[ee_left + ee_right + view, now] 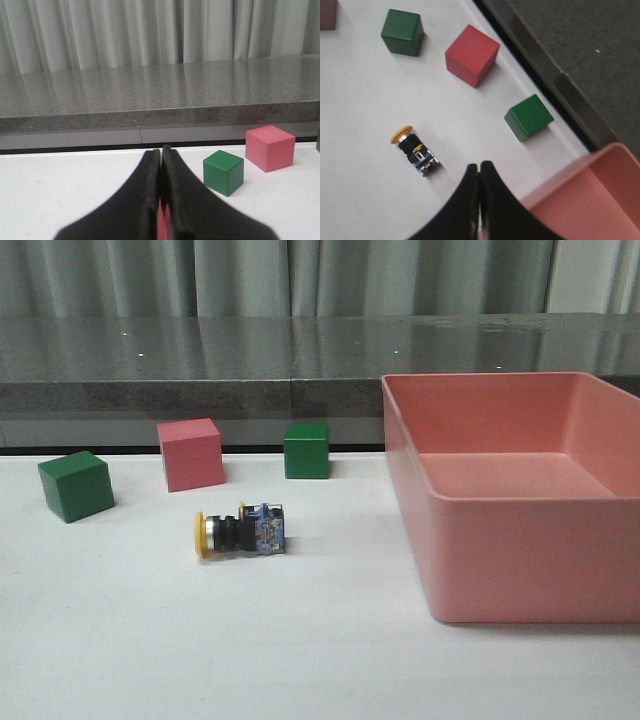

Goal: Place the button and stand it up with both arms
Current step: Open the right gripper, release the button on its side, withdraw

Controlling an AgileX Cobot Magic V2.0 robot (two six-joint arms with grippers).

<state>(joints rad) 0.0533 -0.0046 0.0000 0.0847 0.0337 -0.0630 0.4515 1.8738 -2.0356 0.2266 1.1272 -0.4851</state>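
Observation:
The button (241, 531) lies on its side on the white table, yellow cap to the left and blue base to the right. It also shows in the right wrist view (416, 151), lying flat. My right gripper (479, 167) is shut and empty, above the table a little to the side of the button. My left gripper (161, 152) is shut and empty, well above the table with no button in its view. Neither arm shows in the front view.
A large pink bin (520, 490) stands at the right; its rim shows in the right wrist view (580, 165). A pink cube (190, 453) and two green cubes (76, 485) (306, 450) stand behind the button. A grey ledge (200, 390) runs along the back.

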